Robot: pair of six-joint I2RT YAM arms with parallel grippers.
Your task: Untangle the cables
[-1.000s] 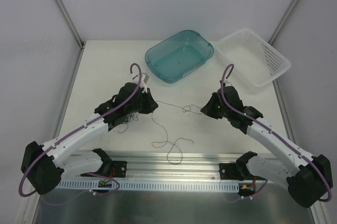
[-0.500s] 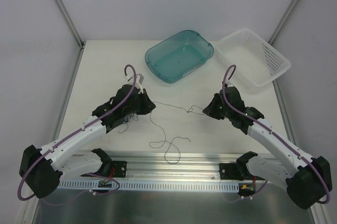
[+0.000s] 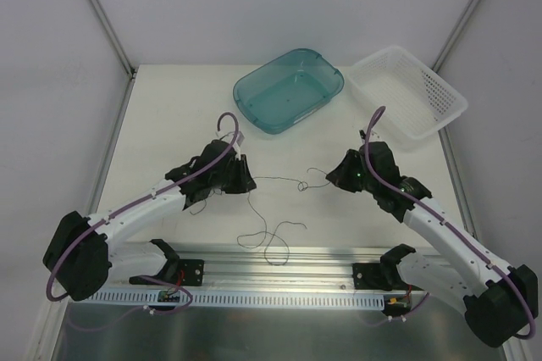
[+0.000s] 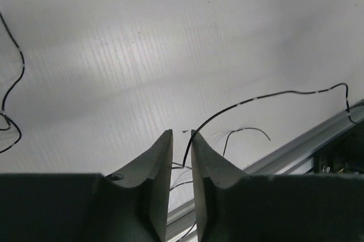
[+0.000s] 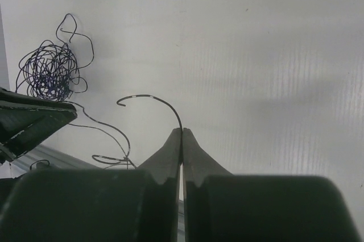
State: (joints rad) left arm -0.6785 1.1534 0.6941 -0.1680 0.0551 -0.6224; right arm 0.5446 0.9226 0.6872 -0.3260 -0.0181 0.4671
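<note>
A thin dark cable [image 3: 279,180] runs slack across the table between my two grippers, with a small loop near its middle. My right gripper [image 3: 332,176] is shut on its right end. In the right wrist view the strand [image 5: 165,103] rises from the closed fingertips of this gripper [image 5: 182,130] and ends in a hook. My left gripper [image 3: 246,181] is a little open. The cable [image 4: 273,95] passes loosely through the narrow gap at its tips [image 4: 182,134]. A small knotted bunch [image 5: 48,71] lies beside the left gripper. Another strand [image 3: 271,238] loops toward the near rail.
A teal tub [image 3: 288,90] and a white mesh basket [image 3: 411,90] stand at the back of the table. An aluminium rail [image 3: 279,255] runs along the near edge, and also shows in the left wrist view [image 4: 318,140].
My left gripper has moved down, toward the table. The strand between the grippers was slack and still hangs slack. The right gripper has barely moved.
</note>
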